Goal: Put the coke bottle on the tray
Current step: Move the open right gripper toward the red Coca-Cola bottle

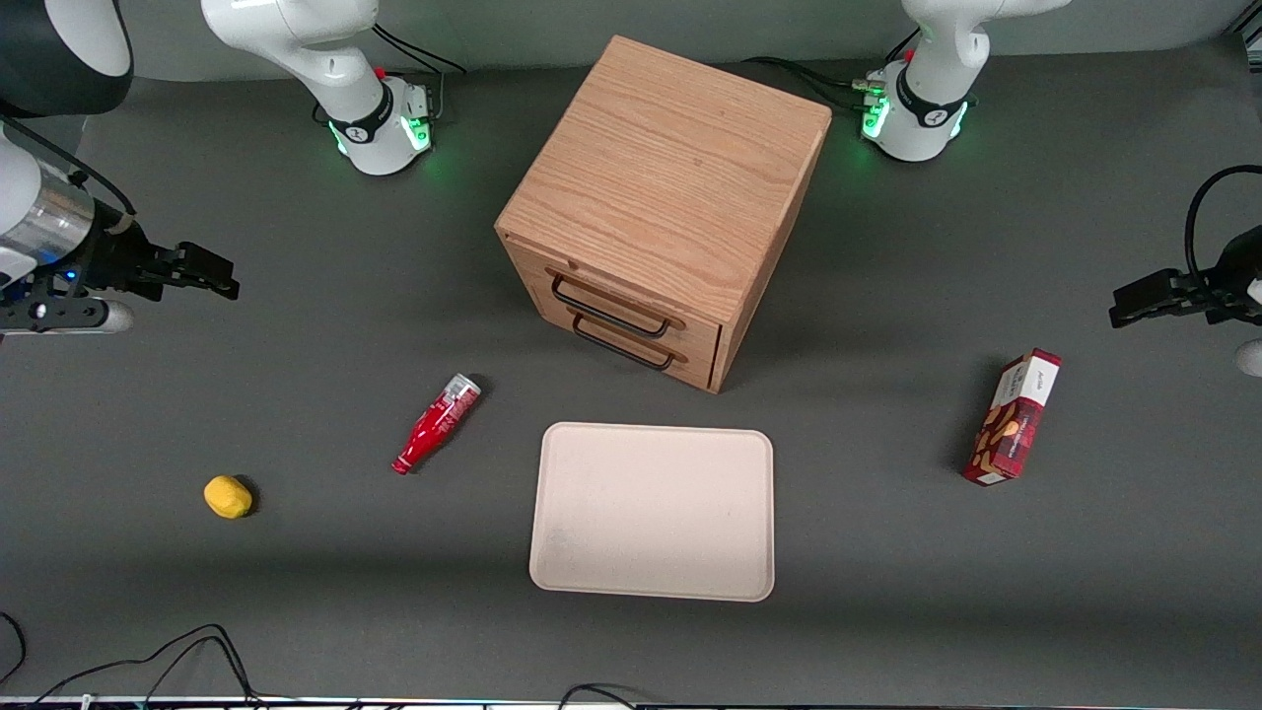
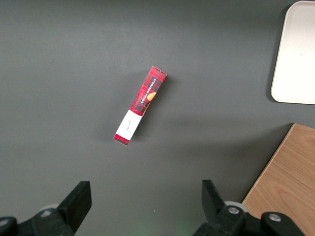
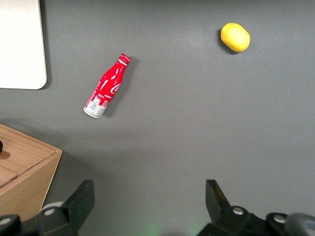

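Note:
The coke bottle (image 1: pixel 437 422) lies on its side on the dark table beside the tray (image 1: pixel 653 511), toward the working arm's end, with its red cap nearer the front camera and its silvery base toward the cabinet. It also shows in the right wrist view (image 3: pixel 107 93). The pale beige tray lies flat in front of the wooden cabinet, with nothing on it; its corner shows in the right wrist view (image 3: pixel 19 44). My right gripper (image 1: pixel 212 276) hangs high above the table at the working arm's end, well apart from the bottle. Its fingers (image 3: pixel 81 199) stand wide open and empty.
A wooden two-drawer cabinet (image 1: pixel 666 202) stands farther from the camera than the tray. A yellow lemon-like object (image 1: pixel 228 496) lies toward the working arm's end, nearer the camera than the bottle. A red snack box (image 1: pixel 1014 417) lies toward the parked arm's end.

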Robot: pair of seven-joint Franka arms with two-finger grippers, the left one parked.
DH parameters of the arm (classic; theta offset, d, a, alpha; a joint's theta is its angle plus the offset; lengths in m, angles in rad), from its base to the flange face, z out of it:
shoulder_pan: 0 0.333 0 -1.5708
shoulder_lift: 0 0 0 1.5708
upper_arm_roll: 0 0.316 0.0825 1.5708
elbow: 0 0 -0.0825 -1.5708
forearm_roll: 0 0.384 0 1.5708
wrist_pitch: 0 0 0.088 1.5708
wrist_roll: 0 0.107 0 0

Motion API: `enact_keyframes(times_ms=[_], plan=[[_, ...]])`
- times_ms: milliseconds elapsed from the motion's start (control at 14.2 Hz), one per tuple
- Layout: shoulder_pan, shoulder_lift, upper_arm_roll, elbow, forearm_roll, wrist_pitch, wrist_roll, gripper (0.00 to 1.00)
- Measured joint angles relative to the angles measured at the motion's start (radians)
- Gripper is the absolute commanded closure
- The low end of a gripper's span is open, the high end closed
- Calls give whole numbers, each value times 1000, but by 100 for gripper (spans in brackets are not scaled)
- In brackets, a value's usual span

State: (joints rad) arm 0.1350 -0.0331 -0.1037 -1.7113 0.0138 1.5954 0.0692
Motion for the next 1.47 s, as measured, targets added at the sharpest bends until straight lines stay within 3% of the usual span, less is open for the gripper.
enact_keyframes(times_ms=[351,632,982,1474], plan=[[5,28,-5,16,2,-7,14,0],[16,162,87,16,15,19,237,0],[18,268,116,-42,36,197,478,0],[45,414,172,-148,15,524,756,0]])
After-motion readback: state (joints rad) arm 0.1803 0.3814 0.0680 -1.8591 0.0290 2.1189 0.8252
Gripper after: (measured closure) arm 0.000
